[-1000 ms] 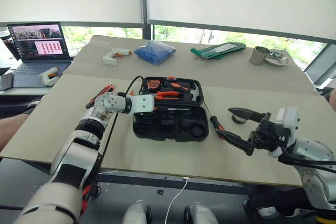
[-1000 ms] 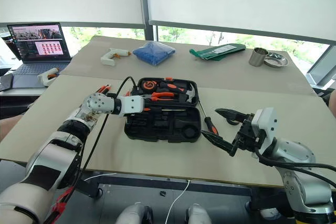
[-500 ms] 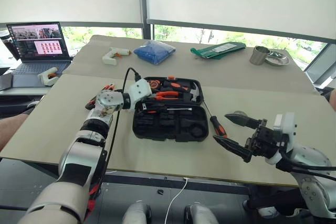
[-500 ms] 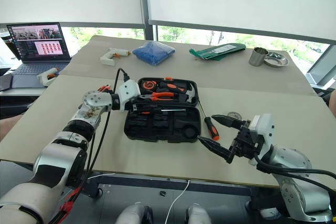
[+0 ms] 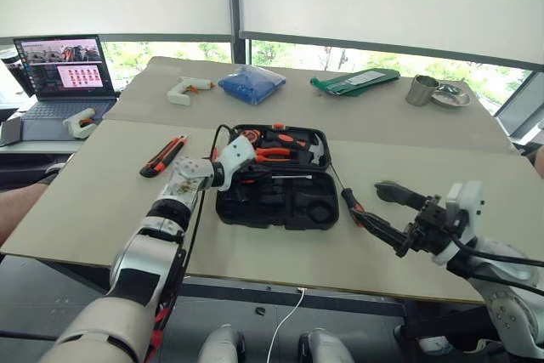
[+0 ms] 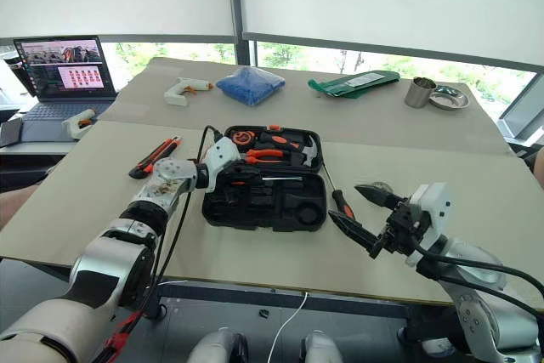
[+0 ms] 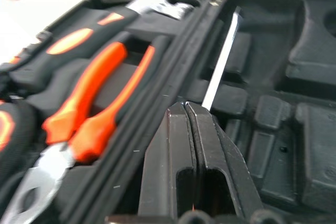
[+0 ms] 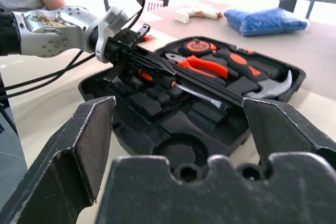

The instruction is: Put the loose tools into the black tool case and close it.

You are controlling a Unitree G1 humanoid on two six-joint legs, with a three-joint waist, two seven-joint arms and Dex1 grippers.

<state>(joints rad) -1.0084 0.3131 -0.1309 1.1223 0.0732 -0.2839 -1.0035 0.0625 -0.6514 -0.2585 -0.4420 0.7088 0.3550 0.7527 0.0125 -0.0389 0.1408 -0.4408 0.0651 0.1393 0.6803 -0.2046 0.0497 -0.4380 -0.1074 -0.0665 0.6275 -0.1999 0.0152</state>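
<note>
The black tool case (image 5: 314, 210) lies open in the middle of the table. My left gripper (image 7: 185, 106) is shut, low over the case's left part by the hinge. A small screwdriver (image 7: 223, 56) lies in the case just past its tips. Nothing shows between the fingers. A utility knife (image 5: 162, 155) lies on the table left of the case. A longer screwdriver (image 5: 347, 195) lies by the case's right edge. My right gripper (image 5: 367, 200) hangs open just above it, holding nothing. A small dark tape roll (image 6: 380, 185) peeks out behind its upper finger.
Orange-handled pliers (image 5: 270, 154) and a hammer (image 5: 310, 152) sit in the case's far half. At the back are a white glue gun (image 5: 185, 88), a blue bag (image 5: 250, 83), a green packet (image 5: 354, 81) and a metal cup (image 5: 421, 89). A laptop (image 5: 59, 70) stands far left.
My left gripper pulled back toward the case's left edge, then came down low over the case with its fingers shut. The arm no longer covers the utility knife. The right gripper stays open.
</note>
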